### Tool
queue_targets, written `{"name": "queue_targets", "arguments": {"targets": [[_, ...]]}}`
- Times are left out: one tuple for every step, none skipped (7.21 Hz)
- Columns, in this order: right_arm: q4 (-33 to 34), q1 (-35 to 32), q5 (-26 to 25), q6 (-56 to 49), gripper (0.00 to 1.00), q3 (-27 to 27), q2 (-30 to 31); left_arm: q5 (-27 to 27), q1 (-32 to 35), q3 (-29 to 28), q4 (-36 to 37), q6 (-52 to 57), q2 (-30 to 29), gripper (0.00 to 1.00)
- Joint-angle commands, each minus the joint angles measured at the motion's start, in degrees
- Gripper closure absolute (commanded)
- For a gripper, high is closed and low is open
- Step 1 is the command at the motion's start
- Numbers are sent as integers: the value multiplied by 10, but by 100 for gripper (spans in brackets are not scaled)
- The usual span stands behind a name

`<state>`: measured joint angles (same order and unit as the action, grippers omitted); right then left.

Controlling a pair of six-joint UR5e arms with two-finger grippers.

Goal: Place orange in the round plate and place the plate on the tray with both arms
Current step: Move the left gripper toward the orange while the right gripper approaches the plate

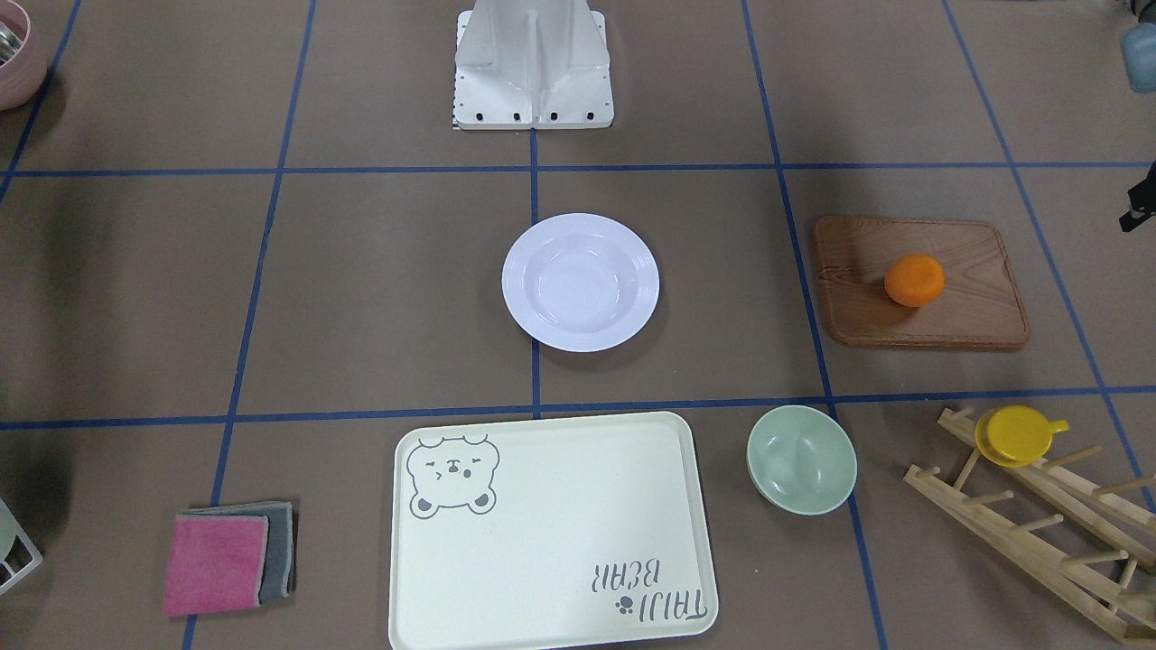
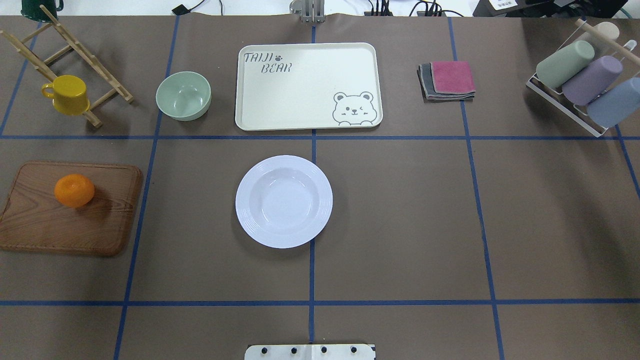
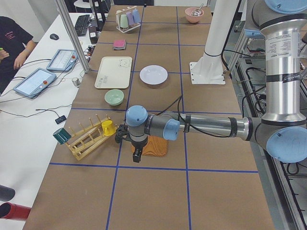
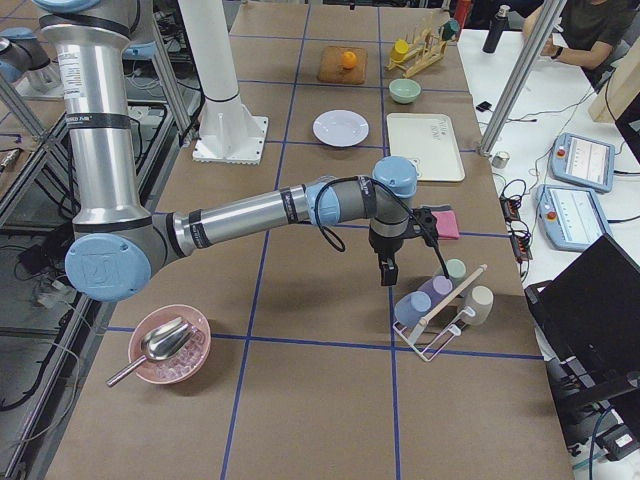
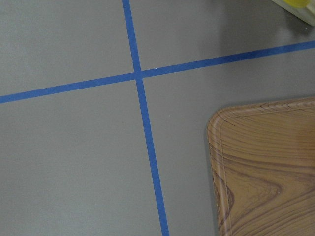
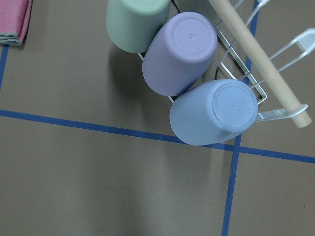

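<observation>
Orange (image 2: 74, 190) sits on a wooden board (image 2: 100, 225), well to the left of the plate (image 2: 283, 201). The left gripper (image 3: 136, 154) hangs just off the board's end, farther from the plate than the fruit. The plate lies bare mid-table, and the tray (image 2: 307, 90), just beyond it, has nothing on it. Well off to the plate's right, the right gripper (image 4: 386, 270) hangs by a tumbler rack (image 4: 440, 300). Both grippers' fingers are spread wide.

The pick looks like the first job. I'd bring the left gripper over the orange with its fingers wider than the fruit, centre it, and close gently, since a round fruit could roll.

I count one orange, one plate, one tray, one board and two grippers.
</observation>
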<state>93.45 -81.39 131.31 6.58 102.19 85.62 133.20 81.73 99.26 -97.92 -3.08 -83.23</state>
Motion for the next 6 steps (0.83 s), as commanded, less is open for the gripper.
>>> {"name": "queue_targets", "arguments": {"targets": [[1, 4, 7, 0, 0, 17, 0, 0, -1, 4, 0, -1, -1, 1], [0, 5, 51, 0, 0, 33, -1, 0, -3, 14, 0, -19, -3, 0], [0, 7, 85, 6, 0, 38, -13, -1, -6, 31, 1, -62, -4, 1], [1, 20, 157, 46, 0, 42, -18, 0, -9, 51, 3, -90, -8, 1], [0, 38, 201, 113, 0, 44, -32, 0, -18, 58, 1, -116, -13, 1], [-11, 57, 221, 139, 0, 50, -52, -1, -44, 58, 1, -169, -34, 1]]}}
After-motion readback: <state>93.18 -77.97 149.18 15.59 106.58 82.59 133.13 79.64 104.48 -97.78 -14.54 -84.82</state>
